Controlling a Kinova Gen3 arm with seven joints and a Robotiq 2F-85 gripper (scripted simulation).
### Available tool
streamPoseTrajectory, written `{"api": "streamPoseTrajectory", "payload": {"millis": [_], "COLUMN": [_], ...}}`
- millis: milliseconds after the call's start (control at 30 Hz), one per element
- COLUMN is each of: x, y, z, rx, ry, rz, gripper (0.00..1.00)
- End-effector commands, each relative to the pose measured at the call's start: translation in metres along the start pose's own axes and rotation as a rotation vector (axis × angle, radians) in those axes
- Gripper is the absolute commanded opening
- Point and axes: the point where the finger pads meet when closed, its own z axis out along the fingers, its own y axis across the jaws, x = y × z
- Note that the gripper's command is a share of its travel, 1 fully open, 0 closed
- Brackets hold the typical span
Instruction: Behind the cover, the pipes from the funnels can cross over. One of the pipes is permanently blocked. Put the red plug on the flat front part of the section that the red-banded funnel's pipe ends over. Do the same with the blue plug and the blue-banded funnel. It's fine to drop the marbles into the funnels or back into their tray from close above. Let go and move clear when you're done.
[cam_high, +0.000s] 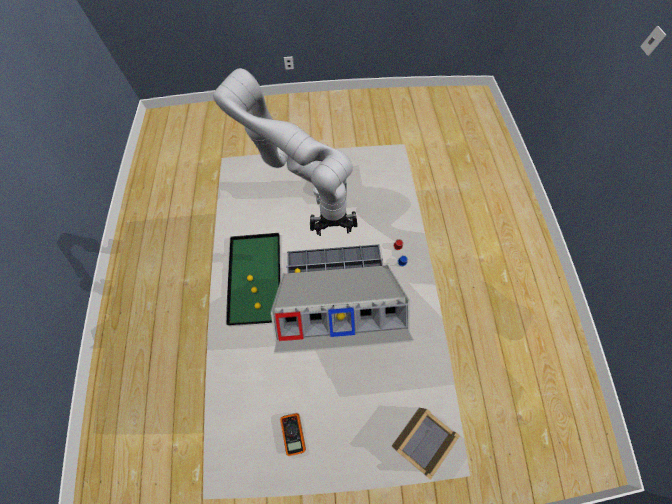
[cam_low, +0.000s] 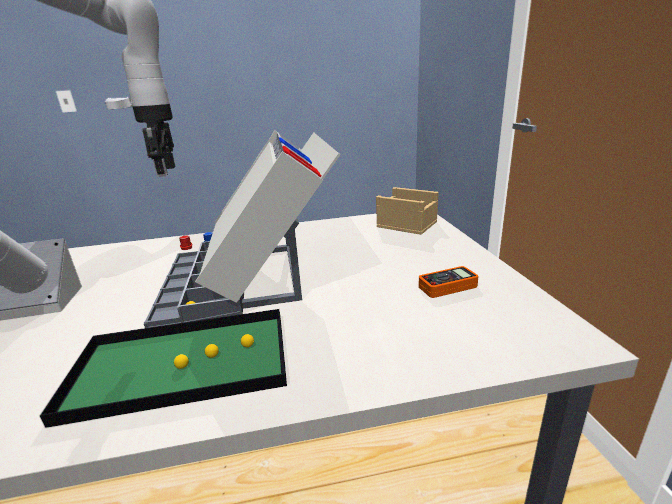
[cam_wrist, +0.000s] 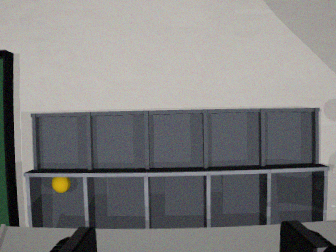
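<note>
My gripper (cam_high: 333, 224) is open and empty, high above the grey sectioned tray (cam_high: 333, 258); it also shows in the side view (cam_low: 159, 149). One yellow marble (cam_wrist: 60, 184) (cam_high: 297, 270) lies in the tray's leftmost section, under the cover's edge. Another marble (cam_high: 340, 316) sits in the blue-banded funnel (cam_high: 341, 321). The red-banded funnel (cam_high: 288, 326) looks empty. The red plug (cam_high: 398, 244) and the blue plug (cam_high: 402, 260) stand on the table right of the tray. Three marbles (cam_high: 253, 290) lie in the green tray (cam_high: 254, 278). The pipes are hidden by the grey cover (cam_high: 339, 286).
An orange multimeter (cam_high: 293, 434) and a wooden box (cam_high: 425, 442) lie at the table's near end, far from the funnels. The arm's base (cam_low: 29, 276) stands at the table's far end.
</note>
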Motion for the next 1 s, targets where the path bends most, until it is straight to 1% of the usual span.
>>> {"api": "streamPoseTrajectory", "payload": {"millis": [0, 167, 200, 967], "x": [-0.0001, -0.0001, -0.0001, -0.0001], "y": [0.0003, 0.0003, 0.0003, 0.0003], "z": [-0.0006, -0.0006, -0.0006, -0.0006], "rx": [-0.001, -0.001, -0.001, -0.001], "ry": [-0.001, -0.001, -0.001, -0.001], "rz": [0.0, 0.0, 0.0, 0.0], "gripper": [1.0, 1.0, 0.5, 0.5]}}
